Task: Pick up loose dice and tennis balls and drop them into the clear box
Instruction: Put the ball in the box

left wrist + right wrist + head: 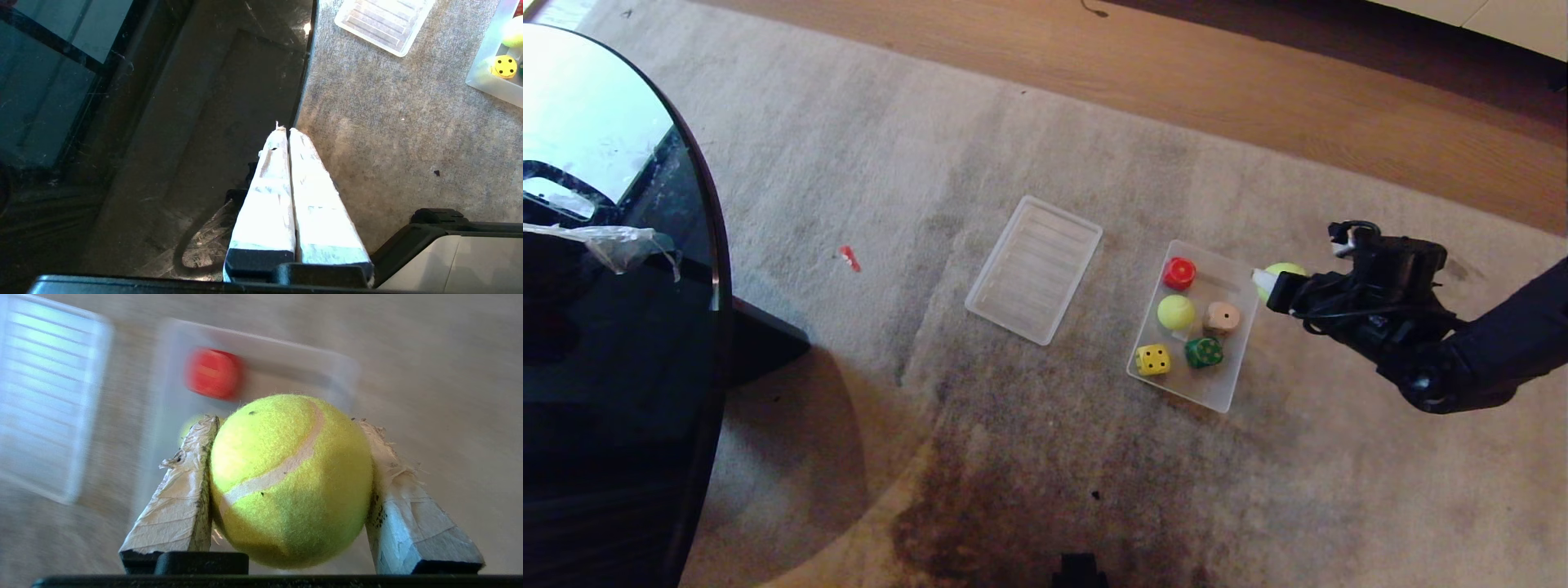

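Carrying fuzzy yellow-green tennis ball (pixel 288 479) clamped in right gripper (pixel 1278 282) beside shallow translucent plastic clear box (pixel 1232 376), ready to drop; left gripper (pixel 288 132) parked, fingers pressed together, empty.

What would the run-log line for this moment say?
right gripper: shut on tennis ball, beside clear box | in box: four dice, one ball | left gripper: shut, parked by table

Four dice (pixel 1203 352), ball in clear box (pixel 1227 390)
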{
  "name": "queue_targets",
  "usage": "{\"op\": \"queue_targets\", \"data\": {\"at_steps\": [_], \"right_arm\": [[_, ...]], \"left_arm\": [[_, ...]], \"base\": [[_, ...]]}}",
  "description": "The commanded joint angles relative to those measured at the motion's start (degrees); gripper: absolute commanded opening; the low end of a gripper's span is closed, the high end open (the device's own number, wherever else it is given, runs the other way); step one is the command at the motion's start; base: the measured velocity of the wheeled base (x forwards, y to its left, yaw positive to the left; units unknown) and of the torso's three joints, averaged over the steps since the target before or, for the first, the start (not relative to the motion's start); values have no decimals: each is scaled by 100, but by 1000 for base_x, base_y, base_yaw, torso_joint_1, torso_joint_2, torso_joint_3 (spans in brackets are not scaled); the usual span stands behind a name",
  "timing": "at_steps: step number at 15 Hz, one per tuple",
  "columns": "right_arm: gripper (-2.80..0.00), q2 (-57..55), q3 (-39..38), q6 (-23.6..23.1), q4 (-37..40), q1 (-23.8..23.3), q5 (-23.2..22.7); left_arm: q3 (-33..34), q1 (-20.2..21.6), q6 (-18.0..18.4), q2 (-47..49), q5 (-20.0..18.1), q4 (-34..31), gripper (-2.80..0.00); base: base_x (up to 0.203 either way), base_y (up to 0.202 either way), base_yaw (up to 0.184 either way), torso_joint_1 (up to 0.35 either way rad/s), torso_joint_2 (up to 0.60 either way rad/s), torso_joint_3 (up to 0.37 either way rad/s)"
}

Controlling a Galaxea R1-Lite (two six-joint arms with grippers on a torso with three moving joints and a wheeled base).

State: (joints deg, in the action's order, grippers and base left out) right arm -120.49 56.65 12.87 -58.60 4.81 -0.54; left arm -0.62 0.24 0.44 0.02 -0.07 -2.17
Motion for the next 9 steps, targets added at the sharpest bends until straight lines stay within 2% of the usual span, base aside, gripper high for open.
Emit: {"op": "queue_targets", "data": {"at_steps": [1, 7, 8, 9], "right_arm": [[-280, -803, 157, 5, -852, 185, -501], [-280, -1344, 556, 5, -925, 231, -613], [-227, -1421, 613, 5, -925, 223, -606], [0, -1469, 637, -4, -926, 222, -596]], "left_arm": [[1, 2, 0, 2, -1, -3, -280], [1, 2, 0, -2, -1, -3, -280], [1, 2, 0, -2, -1, -3, -280], [1, 2, 0, -2, 7, -3, -280]], "base": [[0, 0, 0, 0, 0, 0], [0, 0, 0, 0, 0, 0], [0, 0, 0, 0, 0, 0], [0, 0, 0, 0, 0, 0]]}}
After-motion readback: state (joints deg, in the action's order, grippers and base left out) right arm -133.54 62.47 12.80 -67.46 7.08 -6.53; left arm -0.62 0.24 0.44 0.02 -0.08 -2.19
